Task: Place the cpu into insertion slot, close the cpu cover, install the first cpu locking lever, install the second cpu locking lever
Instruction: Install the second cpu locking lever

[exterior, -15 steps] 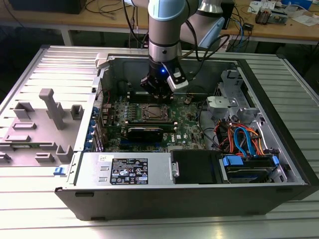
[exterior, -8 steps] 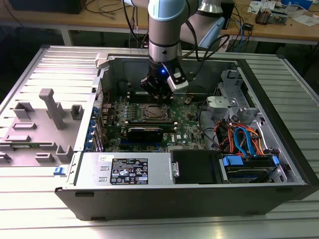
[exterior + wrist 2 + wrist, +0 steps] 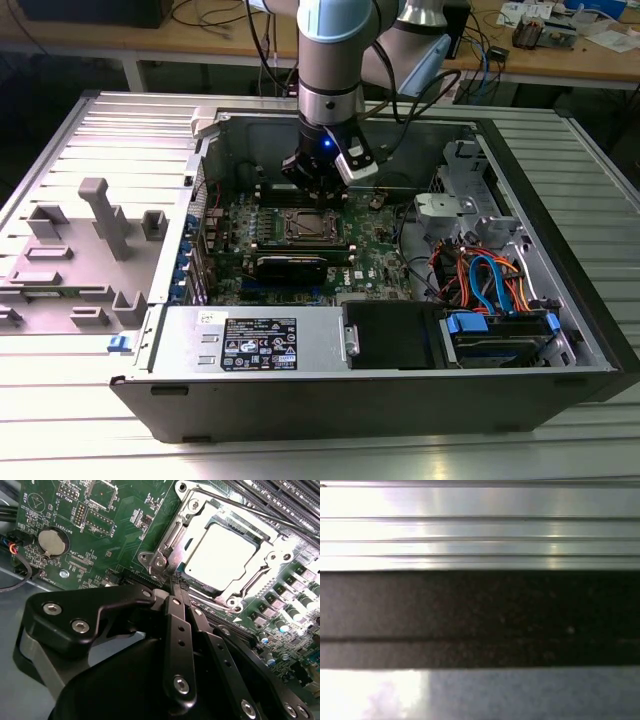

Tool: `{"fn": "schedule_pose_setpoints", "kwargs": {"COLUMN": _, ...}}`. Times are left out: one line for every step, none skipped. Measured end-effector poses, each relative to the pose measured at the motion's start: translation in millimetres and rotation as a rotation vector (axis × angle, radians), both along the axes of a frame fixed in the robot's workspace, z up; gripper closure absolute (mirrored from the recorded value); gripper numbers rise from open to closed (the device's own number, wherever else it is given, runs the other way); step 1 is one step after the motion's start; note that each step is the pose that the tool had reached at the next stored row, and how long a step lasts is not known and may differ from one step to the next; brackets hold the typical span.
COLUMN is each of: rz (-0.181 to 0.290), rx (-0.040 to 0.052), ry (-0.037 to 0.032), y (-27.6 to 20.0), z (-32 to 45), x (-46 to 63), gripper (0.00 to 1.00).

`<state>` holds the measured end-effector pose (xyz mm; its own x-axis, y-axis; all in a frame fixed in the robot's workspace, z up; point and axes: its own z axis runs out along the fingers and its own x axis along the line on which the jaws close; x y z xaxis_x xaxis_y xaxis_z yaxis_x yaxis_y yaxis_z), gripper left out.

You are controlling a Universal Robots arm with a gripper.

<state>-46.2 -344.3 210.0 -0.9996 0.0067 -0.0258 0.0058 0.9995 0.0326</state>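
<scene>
Second wrist view shows the gripper (image 3: 176,586) with fingers pressed together, tips at the socket's corner beside a locking lever (image 3: 172,535); the cpu (image 3: 220,555) sits in the insertion slot under the cpu cover (image 3: 260,580) (apparently closed). A slipping tip could scrape the green board (image 3: 120,525).

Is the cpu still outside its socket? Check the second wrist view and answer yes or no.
No. In the second wrist view the cpu already sits in the insertion slot, with the cpu cover framing it.

Open computer case (image 3: 560,250) on slatted table (image 3: 100,130); grey fixture (image 3: 95,215) beside.
</scene>
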Motion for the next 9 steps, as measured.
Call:
{"fn": "schedule_pose_setpoints", "kwargs": {"rz": 0.000, "rx": 0.0000, "ry": -0.0001, "y": 0.0, "z": 0.0, "x": 0.0, "gripper": 0.89}}
{"fn": "schedule_pose_setpoints", "kwargs": {"rz": 0.000, "rx": 0.0000, "ry": 0.0000, "y": -0.5, "z": 0.0, "x": 0.0, "gripper": 0.89}}
{"fn": "schedule_pose_setpoints", "kwargs": {"rz": 0.000, "rx": 0.0000, "ry": -0.0001, "y": -1.2, "z": 0.0, "x": 0.0, "gripper": 0.89}}
{"fn": "schedule_pose_setpoints", "kwargs": {"rz": 0.000, "rx": 0.0000, "ry": -0.0001, "y": -1.8, "z": -0.1, "x": 0.0, "gripper": 0.89}}
{"fn": "schedule_pose_setpoints", "kwargs": {"rz": 0.000, "rx": 0.0000, "ry": -0.0001, "y": -3.5, "z": -0.1, "x": 0.0, "gripper": 0.89}}
{"fn": "schedule_pose_setpoints", "kwargs": {"rz": 0.000, "rx": 0.0000, "ry": 0.0000, "y": -4.9, "z": -0.1, "x": 0.0, "gripper": 0.89}}
{"fn": "schedule_pose_setpoints", "kwargs": {"rz": 0.000, "rx": 0.0000, "ry": 0.0000, "y": -6.4, "z": 0.0, "x": 0.0, "gripper": 0.89}}
{"fn": "schedule_pose_setpoints", "kwargs": {"rz": 0.000, "rx": 0.0000, "ry": -0.0001, "y": -6.8, "z": -0.1, "x": 0.0, "gripper": 0.89}}
{"fn": "schedule_pose_setpoints", "kwargs": {"rz": 0.000, "rx": 0.0001, "ry": -0.0001, "y": -7.0, "z": -0.1, "x": -0.1, "gripper": 0.89}}
